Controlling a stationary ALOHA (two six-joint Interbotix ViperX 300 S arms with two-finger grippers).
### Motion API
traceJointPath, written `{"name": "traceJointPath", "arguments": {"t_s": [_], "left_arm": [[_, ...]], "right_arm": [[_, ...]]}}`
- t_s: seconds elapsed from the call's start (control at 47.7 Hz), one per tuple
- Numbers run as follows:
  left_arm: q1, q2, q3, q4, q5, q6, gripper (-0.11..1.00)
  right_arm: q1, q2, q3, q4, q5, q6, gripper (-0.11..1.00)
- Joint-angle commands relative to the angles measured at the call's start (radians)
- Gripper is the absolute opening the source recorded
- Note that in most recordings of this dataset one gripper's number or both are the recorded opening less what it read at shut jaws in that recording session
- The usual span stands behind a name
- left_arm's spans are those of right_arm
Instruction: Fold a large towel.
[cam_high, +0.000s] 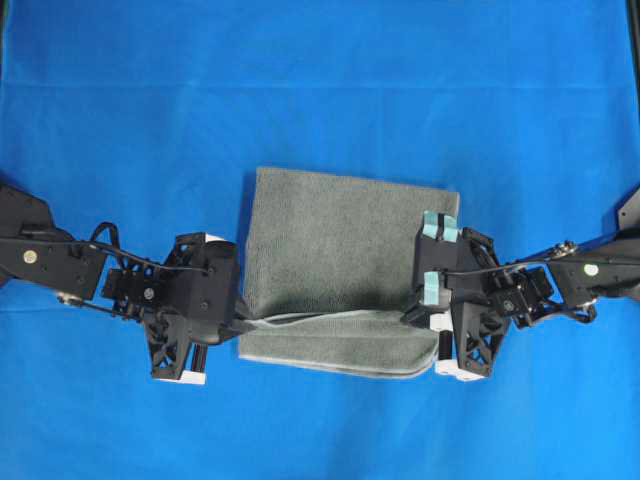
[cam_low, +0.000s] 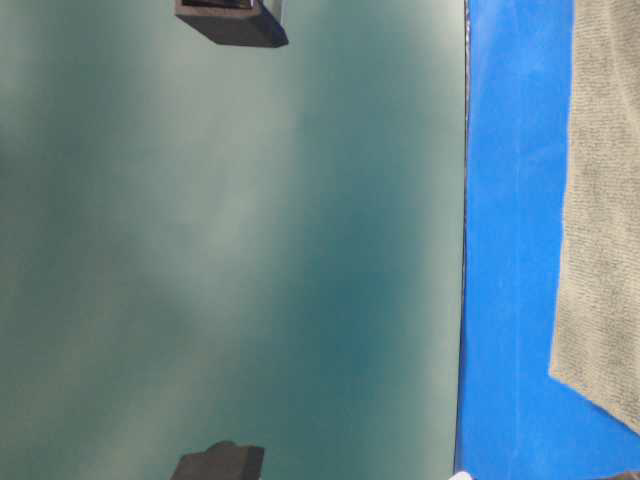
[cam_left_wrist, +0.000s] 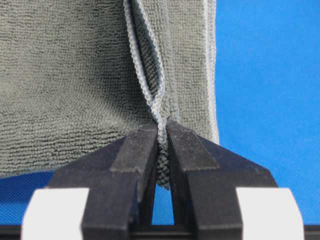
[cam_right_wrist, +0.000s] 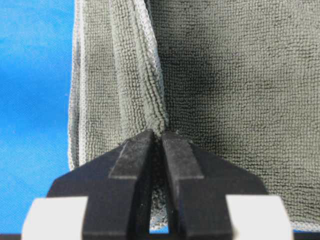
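Overhead view: the towel (cam_high: 340, 265) lies folded on the blue sheet (cam_high: 320, 80) that covers the tabletop, between the two arms; only this view shows both arms and the whole cloth at once.
Left hand (cam_left_wrist: 161, 137): its black fingers (cam_left_wrist: 137, 150) are pinched together on a bunched bit of the towel's (cam_left_wrist: 65, 75) pale hem; seen from above, this hand (cam_high: 238, 318) sits at the towel's left edge.
Right hand (cam_right_wrist: 156, 137): closed the same way, its fingers (cam_right_wrist: 132, 152) nipping a ridge of gathered cloth; the towel (cam_right_wrist: 235, 90) spreads away beyond the fingertips, and from above this hand (cam_high: 418, 312) is at the towel's right edge.
Between the hands: a narrow raised band of towel with a pale hem line runs from one hand across to the other, near the towel's front edge.
Wrist views only: the looped terry pile and the thin stitched hem show plainly; beyond the left fingertips two hem lines run side by side up the cloth.
Table-level view: turned on its side; it shows a strip of blue sheet (cam_low: 510, 250) and a part of the towel (cam_low: 605, 200) lying flat, a rounded corner near the bottom, and no hand.
Towel look: grey-green, fuzzy, a rectangle with layered edges showing at the front.
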Motion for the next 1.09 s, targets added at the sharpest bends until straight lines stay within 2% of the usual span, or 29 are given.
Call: {"name": "traceJointPath", "arguments": {"t_s": [0.0, 0.042, 0.105, 0.21, 0.272, 0.335, 0.44, 0.587, 0.692, 0.796, 0.901, 0.985, 1.069], "left_arm": [[-0.008, -0.011, -0.005, 0.002, -0.005, 0.002, 0.06], [-0.006, -0.012, -0.005, 0.002, -0.005, 0.002, 0.14], [-0.008, -0.012, -0.005, 0.002, -0.005, 0.003, 0.31], [-0.017, -0.018, -0.005, 0.005, -0.005, 0.02, 0.64], [-0.018, -0.028, -0.008, 0.005, 0.005, 0.02, 0.75], [-0.021, -0.048, -0.012, 0.005, 0.018, 0.021, 0.75], [-0.025, -0.107, -0.02, 0.005, 0.064, 0.021, 0.73], [-0.018, -0.249, -0.029, 0.009, 0.152, 0.04, 0.71], [-0.006, -0.376, -0.031, 0.012, 0.187, 0.089, 0.7], [0.017, -0.512, -0.014, 0.012, 0.189, 0.153, 0.7], [0.052, -0.634, 0.009, 0.012, 0.189, 0.207, 0.7], [0.087, -0.729, 0.037, 0.012, 0.189, 0.236, 0.7], [0.123, -0.818, 0.06, 0.012, 0.204, 0.25, 0.7]], "right_arm": [[0.009, -0.008, -0.018, 0.002, -0.005, 0.002, 0.06], [0.011, -0.005, -0.023, 0.002, -0.006, 0.002, 0.06], [0.017, 0.002, -0.032, -0.002, -0.006, 0.0, 0.1], [0.038, 0.011, -0.052, -0.005, -0.002, -0.005, 0.41], [0.054, 0.009, -0.063, -0.005, 0.003, -0.006, 0.58], [0.071, 0.003, -0.077, -0.005, 0.011, -0.006, 0.67], [0.104, -0.026, -0.112, -0.006, 0.054, -0.006, 0.62], [0.135, -0.101, -0.166, -0.026, 0.183, -0.011, 0.63], [0.135, -0.181, -0.189, -0.106, 0.27, -0.011, 0.63], [0.133, -0.272, -0.19, -0.25, 0.334, 0.0, 0.63], [0.123, -0.37, -0.179, -0.354, 0.36, 0.002, 0.63], [0.115, -0.459, -0.161, -0.411, 0.371, 0.002, 0.63], [0.106, -0.565, -0.121, -0.448, 0.374, 0.002, 0.63]]}}
